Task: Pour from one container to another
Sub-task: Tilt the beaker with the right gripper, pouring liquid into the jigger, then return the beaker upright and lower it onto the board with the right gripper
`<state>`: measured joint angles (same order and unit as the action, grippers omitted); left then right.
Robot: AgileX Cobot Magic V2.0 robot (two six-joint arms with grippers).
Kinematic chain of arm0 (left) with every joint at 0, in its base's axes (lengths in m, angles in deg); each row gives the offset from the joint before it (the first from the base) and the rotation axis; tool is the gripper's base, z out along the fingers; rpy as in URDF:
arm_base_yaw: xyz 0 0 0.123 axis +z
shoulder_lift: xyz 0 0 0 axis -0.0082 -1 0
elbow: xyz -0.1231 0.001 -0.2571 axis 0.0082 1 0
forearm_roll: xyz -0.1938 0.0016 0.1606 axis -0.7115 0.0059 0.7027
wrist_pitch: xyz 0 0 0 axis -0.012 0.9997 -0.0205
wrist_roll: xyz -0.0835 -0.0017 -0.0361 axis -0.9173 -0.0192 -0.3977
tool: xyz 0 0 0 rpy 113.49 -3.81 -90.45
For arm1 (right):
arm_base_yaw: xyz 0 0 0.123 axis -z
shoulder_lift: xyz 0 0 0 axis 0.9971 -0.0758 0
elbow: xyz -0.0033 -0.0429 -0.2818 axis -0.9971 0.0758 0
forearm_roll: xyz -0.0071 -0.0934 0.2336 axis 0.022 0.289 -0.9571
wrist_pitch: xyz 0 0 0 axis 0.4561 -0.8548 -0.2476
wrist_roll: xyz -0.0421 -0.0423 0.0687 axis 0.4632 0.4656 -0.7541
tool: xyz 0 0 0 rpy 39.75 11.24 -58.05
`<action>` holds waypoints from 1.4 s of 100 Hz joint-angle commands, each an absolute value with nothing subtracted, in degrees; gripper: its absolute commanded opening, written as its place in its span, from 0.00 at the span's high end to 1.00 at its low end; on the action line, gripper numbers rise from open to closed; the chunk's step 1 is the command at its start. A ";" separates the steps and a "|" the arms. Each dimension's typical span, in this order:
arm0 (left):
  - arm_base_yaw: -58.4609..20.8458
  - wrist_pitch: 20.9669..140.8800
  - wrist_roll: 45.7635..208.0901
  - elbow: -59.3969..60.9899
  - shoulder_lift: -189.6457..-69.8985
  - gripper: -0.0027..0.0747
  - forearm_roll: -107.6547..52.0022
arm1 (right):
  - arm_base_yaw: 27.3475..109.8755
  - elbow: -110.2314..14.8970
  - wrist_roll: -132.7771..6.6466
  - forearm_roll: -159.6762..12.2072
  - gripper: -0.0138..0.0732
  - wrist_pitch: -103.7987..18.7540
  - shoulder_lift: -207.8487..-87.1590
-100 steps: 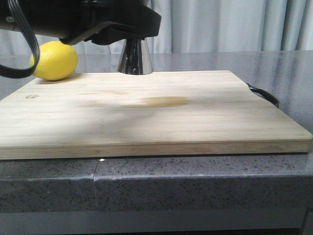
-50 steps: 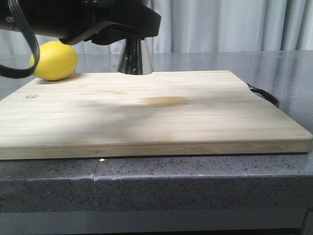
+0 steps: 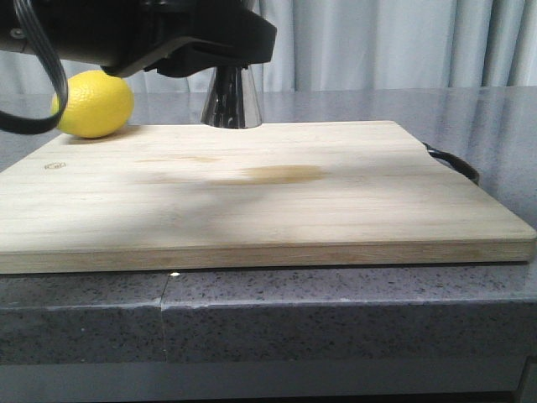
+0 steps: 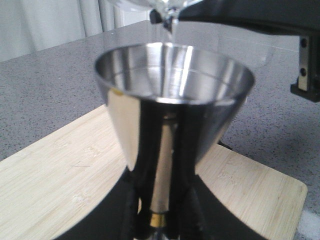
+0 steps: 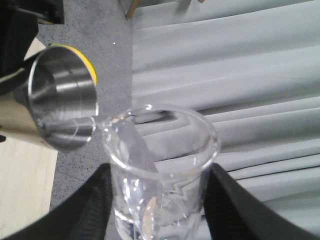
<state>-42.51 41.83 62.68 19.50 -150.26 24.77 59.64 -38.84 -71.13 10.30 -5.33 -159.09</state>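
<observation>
In the left wrist view the steel jigger (image 4: pixel 172 95) stands upright, its cup open upward. My left gripper (image 4: pixel 160 202) is shut on its narrow waist by the brass band, with a black finger (image 4: pixel 192 210) on each side. The clear glass beaker (image 5: pixel 160 170) is tilted, and my right gripper (image 5: pixel 160 212) is shut on it. The beaker's lip (image 4: pixel 167 11) hangs just over the jigger's mouth (image 5: pixel 62 105), and a thin clear stream runs down from it. In the front view only the jigger's base (image 3: pixel 231 107) shows, under a black arm (image 3: pixel 168 34).
A yellow lemon (image 3: pixel 94 103) lies at the back left, beside the wooden cutting board (image 3: pixel 268 193), which has a dark handle (image 3: pixel 453 161) at its right end. The board sits on a grey speckled counter (image 3: pixel 336 311). Pale curtains (image 3: pixel 403 42) hang behind.
</observation>
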 commanded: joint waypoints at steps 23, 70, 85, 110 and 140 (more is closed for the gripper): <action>-42.39 37.33 62.25 17.66 -148.92 0.99 23.39 | 59.54 -41.13 -70.78 9.80 0.56 -3.75 -157.10; -42.39 37.33 62.25 17.66 -148.92 0.99 23.39 | 59.54 -41.13 -78.22 9.95 0.56 -3.67 -157.10; -42.39 37.33 62.25 17.66 -148.92 0.99 23.39 | 59.54 -41.13 -91.68 9.95 0.56 -3.84 -157.10; -42.39 37.33 62.25 17.66 -148.92 0.99 23.39 | 61.24 -41.13 -99.98 3.29 0.56 -6.91 -157.70; -42.39 37.33 62.25 17.66 -148.92 0.99 23.39 | 69.79 -41.13 -108.13 -11.11 0.56 1.36 -165.94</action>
<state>-42.51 41.83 62.68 19.50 -150.41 24.77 67.35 -39.10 -104.88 -6.91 -6.20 -164.14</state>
